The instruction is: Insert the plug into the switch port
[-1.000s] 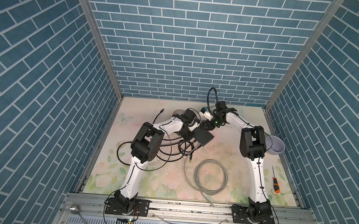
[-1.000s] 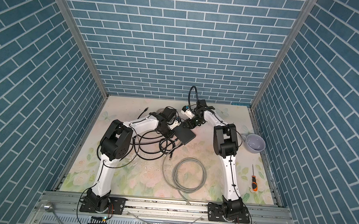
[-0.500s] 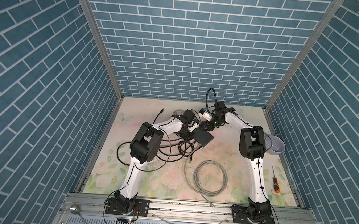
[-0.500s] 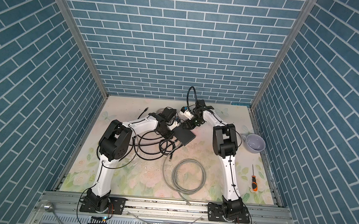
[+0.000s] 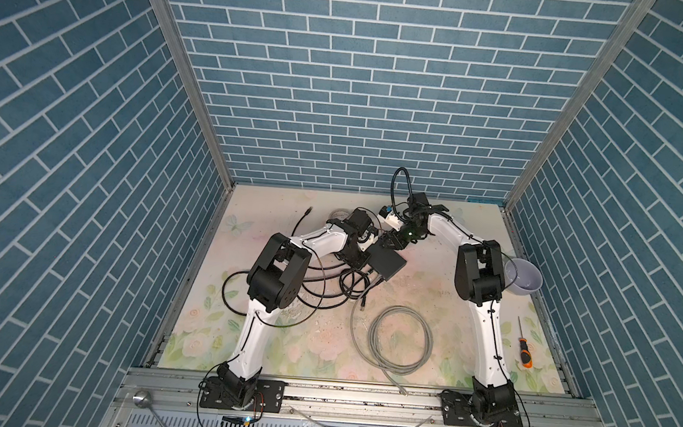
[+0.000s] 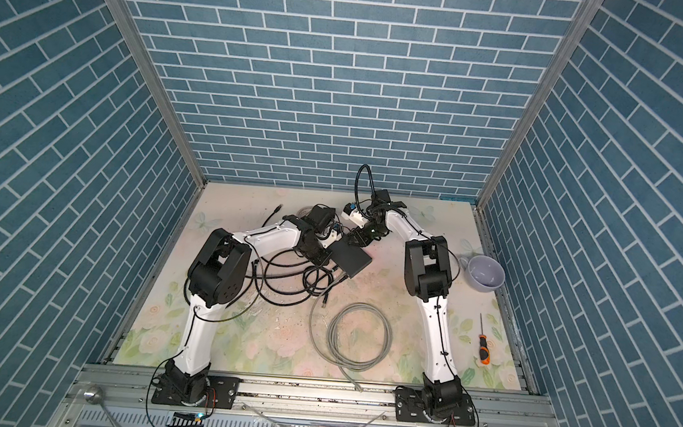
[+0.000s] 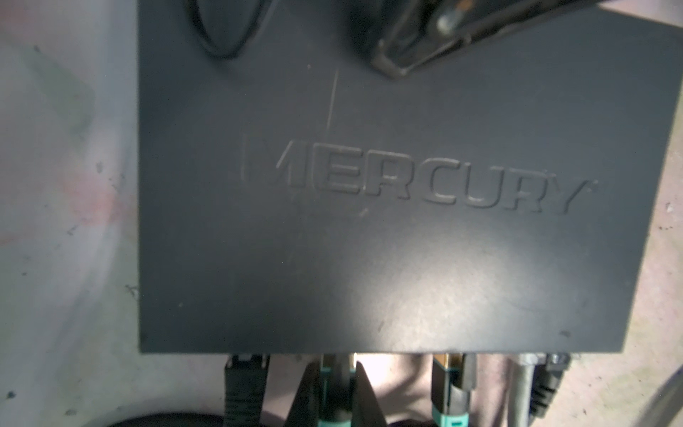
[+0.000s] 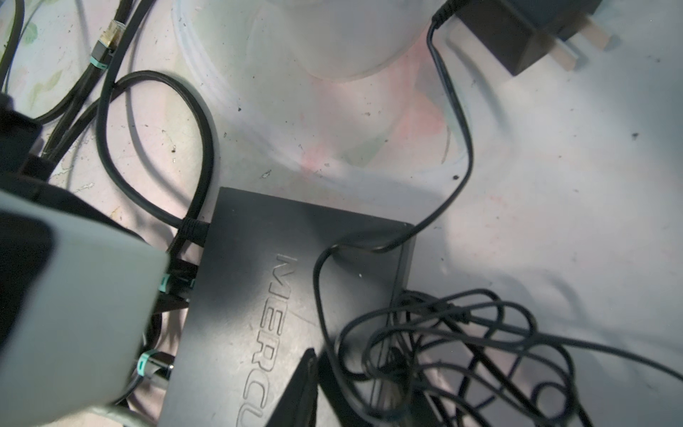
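On the floral mat point(image 5: 321, 346), a grey cable coil point(image 5: 400, 341) lies nearest the rail, well apart from the switch point(image 5: 390, 264), which sits flat at mid-table. My left gripper point(image 7: 333, 369) is clenched on the plug point(image 7: 332, 392) (teal-banded, one of several along that side), right at the switch's port edge. Across the box, my right gripper point(image 5: 390, 243) has one finger over the switch's top beside a thin black cord point(image 8: 471, 148). Whether it grips anything I cannot tell. The power adapter point(image 8: 513, 37) lies beyond.
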Robot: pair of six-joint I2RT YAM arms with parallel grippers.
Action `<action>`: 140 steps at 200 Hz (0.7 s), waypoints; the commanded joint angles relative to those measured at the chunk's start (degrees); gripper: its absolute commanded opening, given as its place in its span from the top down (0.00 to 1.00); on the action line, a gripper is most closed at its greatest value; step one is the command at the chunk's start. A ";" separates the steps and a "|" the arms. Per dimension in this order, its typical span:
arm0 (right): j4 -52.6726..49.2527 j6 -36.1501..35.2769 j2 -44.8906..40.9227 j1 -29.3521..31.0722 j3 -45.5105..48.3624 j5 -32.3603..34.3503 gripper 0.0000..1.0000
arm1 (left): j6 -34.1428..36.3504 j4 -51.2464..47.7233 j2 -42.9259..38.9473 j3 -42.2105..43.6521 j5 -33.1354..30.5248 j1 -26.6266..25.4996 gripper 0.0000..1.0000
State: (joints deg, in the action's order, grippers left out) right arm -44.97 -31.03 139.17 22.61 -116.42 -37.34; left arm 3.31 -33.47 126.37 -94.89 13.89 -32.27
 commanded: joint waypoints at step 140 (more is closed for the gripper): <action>-16.85 3.30 -0.21 12.03 7.70 -22.22 0.70 | -6.07 32.14 6.78 -5.15 -0.53 -0.65 1.00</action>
State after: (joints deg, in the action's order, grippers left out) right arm -45.74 -35.18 138.89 22.63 -116.22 -36.27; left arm -0.10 -39.92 129.49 -100.99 14.06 -32.27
